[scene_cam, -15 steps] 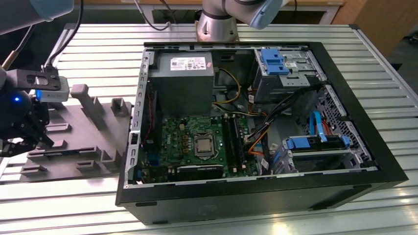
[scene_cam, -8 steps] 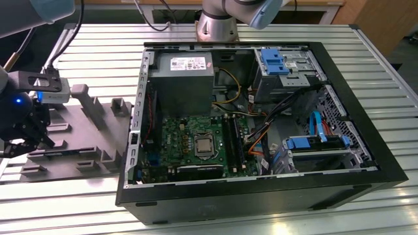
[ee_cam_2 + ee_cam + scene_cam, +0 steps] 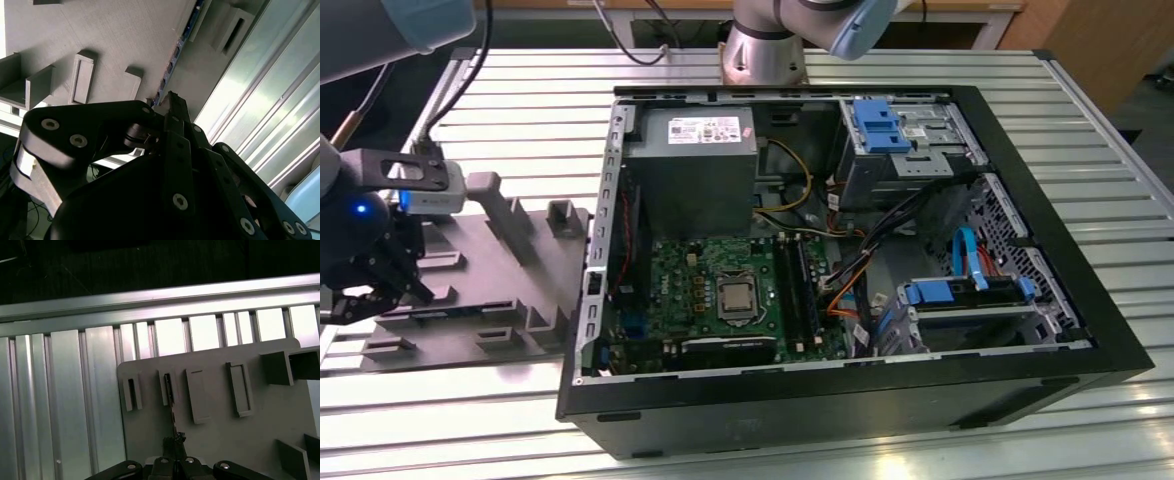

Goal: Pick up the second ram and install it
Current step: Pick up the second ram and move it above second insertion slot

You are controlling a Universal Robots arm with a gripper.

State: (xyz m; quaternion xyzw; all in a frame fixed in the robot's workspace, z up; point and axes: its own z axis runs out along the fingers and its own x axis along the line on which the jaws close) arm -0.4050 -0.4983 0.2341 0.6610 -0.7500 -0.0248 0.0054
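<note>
Where the arm reaches over the grey moulded tray [image 3: 507, 260] at the exterior view's left, the gripper [image 3: 376, 292] hangs low above the tray's outer edge, well apart from the open computer case [image 3: 1067, 330].

In both wrist views the second ram [image 3: 176, 52] [image 3: 172, 410] is seen edge-on: a thin dark blue-green strip with small chips along it, standing upright on the tray [image 3: 220, 440]. Its far end sits in the slot of one raised block [image 3: 166, 387], and its near end runs up to the fingertips. The gripper [image 3: 169, 97] [image 3: 178, 440] is drawn narrow, its two black fingers meeting beside that near end of the stick, with nothing between them. The stick stands in its seat in the tray and is not lifted clear.

Other raised blocks [image 3: 240, 387] stand beside the occupied one, some slotted, some plain. The tray [image 3: 110, 35] lies on a slatted aluminium table [image 3: 70, 400], whose bright ribs run past the tray's edge [image 3: 260, 90].

In the exterior view the case lies on its side with its panel off, exposing the green motherboard [image 3: 694, 290]. The long black memory slots [image 3: 797, 285] run beside the processor socket [image 3: 736, 297]; whether any slot is filled cannot be told. A grey power supply [image 3: 691, 165] sits above the board, and blue drive brackets [image 3: 881, 125] lie toward the exterior view's right.
</note>
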